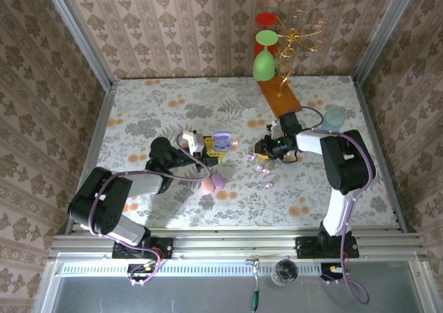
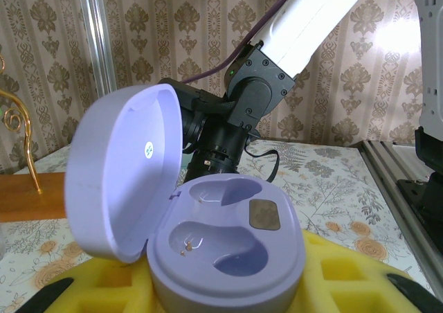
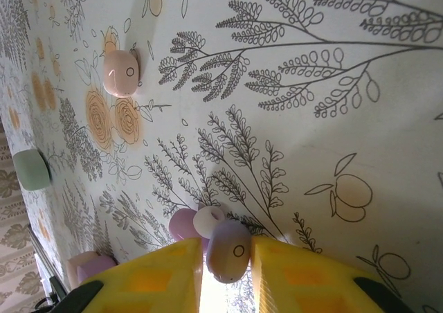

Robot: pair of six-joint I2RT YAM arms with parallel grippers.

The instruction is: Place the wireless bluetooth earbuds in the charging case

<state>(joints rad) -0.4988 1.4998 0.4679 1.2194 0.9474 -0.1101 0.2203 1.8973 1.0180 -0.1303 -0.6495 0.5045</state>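
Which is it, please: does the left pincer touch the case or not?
Touching: left wrist view shows the left pincer with yellow fingers pressed against the case.

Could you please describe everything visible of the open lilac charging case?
The glossy lilac plastic pebble-shaped charging case stands open, its domed lid hinged up at one side with a tiny mark inside. Its base shows two empty earbud wells, gold contact pins in one, and a dull square pad. The left gripper's yellow foam fingers hold it.

bright light | glare on white arm [image 2: 311, 22] | soft shadows | foreground seemingly blurred
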